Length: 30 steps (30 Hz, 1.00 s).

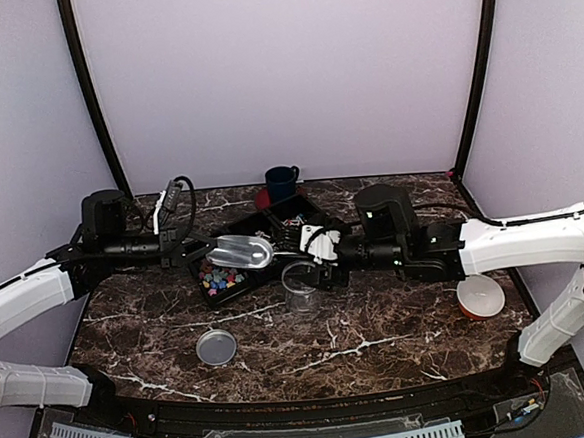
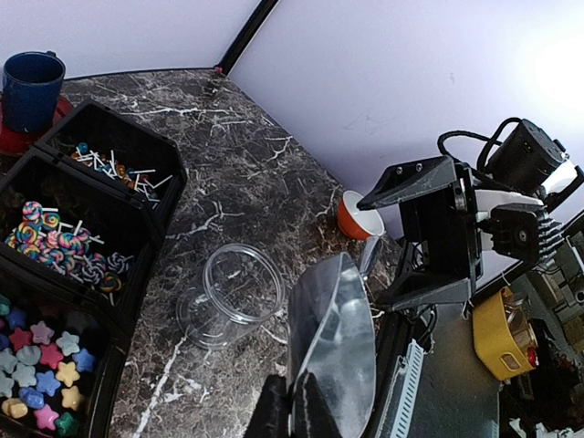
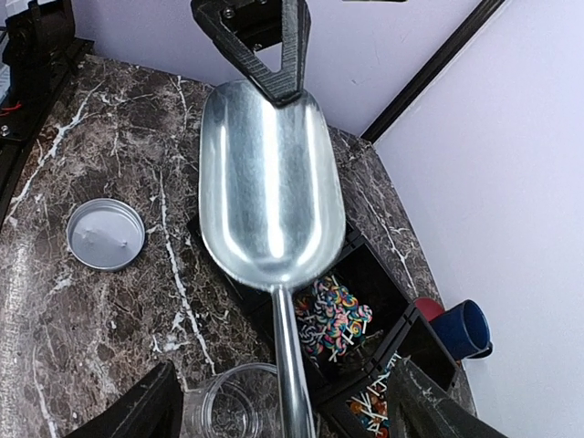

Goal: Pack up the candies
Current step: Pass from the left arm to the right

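The candies lie in a black tray (image 1: 234, 226): coloured stars (image 2: 41, 365), swirl lollipops (image 3: 333, 315) and small stick lollipops (image 2: 114, 169). A metal scoop (image 1: 242, 251) hangs level over the tray, empty. My left gripper (image 2: 294, 401) is shut on the rim of its bowl. The scoop's handle (image 3: 290, 365) runs between the fingers of my right gripper (image 3: 285, 383), which stand wide apart and clear of it. A clear empty jar (image 1: 300, 284) stands upright just under the handle, in front of the tray.
The jar's metal lid (image 1: 217, 347) lies on the marble table toward the near left. An orange bowl (image 1: 480, 296) sits at the right beside my right arm. A blue mug (image 1: 281, 183) on a red coaster stands behind the tray.
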Available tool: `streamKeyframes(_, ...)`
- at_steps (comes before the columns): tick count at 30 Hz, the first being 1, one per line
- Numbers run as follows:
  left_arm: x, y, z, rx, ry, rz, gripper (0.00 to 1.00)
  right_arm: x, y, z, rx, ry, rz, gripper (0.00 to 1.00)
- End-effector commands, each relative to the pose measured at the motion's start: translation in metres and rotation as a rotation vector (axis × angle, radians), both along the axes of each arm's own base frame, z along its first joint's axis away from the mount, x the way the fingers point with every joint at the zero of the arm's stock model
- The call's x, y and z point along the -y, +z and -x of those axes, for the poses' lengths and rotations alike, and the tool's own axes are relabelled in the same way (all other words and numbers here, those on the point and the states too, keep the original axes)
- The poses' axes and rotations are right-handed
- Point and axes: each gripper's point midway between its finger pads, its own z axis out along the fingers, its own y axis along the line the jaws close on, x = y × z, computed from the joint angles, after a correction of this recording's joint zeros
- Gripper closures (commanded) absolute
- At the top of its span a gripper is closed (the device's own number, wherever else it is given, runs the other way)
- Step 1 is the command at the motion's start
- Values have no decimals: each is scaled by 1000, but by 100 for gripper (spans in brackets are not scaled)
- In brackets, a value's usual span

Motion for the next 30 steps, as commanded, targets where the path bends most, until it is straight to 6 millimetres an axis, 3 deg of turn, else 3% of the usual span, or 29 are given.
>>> streamKeyframes(1, 13, 23, 0, 60, -24, 43, 100, -14, 12, -1, 56, -12, -13, 27)
streamKeyframes(10, 28, 21, 3, 57, -46, 42, 100, -18, 3, 6, 51, -1, 8, 42)
streamKeyframes(16, 29, 21, 5, 62, -56, 41, 100, -16, 1, 10, 47, 11, 8, 58)
streamKeyframes(25, 29, 22, 10, 68, -71, 45, 100, -13, -3, 11, 42, 8, 14, 64)
streamKeyframes(30, 29, 21, 11, 67, -73, 42, 100, -13, -5, 10, 42, 5, 24, 74)
